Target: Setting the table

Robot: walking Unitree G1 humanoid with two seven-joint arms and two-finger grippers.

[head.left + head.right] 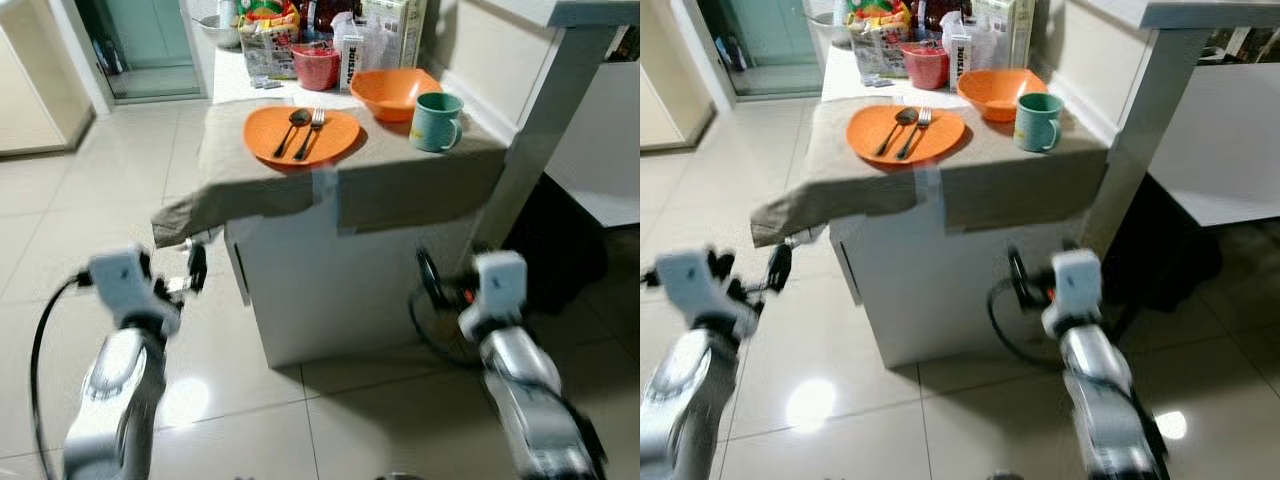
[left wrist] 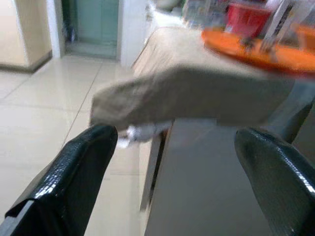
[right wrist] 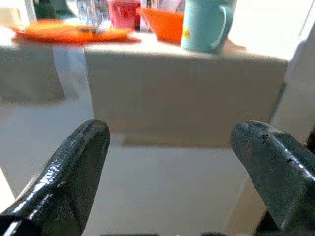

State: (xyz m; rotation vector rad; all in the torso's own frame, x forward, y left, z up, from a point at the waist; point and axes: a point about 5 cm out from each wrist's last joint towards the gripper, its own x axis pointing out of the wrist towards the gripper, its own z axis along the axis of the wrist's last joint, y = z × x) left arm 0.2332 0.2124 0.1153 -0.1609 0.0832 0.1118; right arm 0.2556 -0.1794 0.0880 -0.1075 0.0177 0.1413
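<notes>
**Q:** List what stands on the bench, and why it sits as it does.

**A:** Item one: orange plate (image 1: pixel 301 134), flat on the tan cloth (image 1: pixel 400 175) near the bench's (image 1: pixel 350 290) front edge, I judge so a diner can reach it. Item two: spoon (image 1: pixel 291 129) and fork (image 1: pixel 309 133), side by side on the plate, handles toward the front edge. Item three: orange bowl (image 1: pixel 394 92), behind the plate and toward my right. Item four: green mug (image 1: pixel 437 121), just beside the bowl, nearer the front edge, handle to my right. Item five: red cup (image 1: pixel 316 67) and boxes (image 1: pixel 385 35), crowded behind the plate, likely stock not yet laid out. The cloth hangs over the front edge and droops at the corner on my left.

**Q:** And your tools?

**A:** Left tool (image 1: pixel 196 268): fingers (image 2: pixel 74 177) spread wide, nothing between them, held below the plate's level, under the drooping cloth corner. Right tool (image 1: pixel 431 278): fingers (image 3: pixel 69 172) likewise apart, empty, below the mug and facing the bench's white front.

**Q:** Where does the place setting lie from them?

**A:** Above and beyond both. The plate sits between the two tools' lines, higher up; the mug is nearest my right tool. My judgement: both must rise above the bench edge before touching anything.
</notes>
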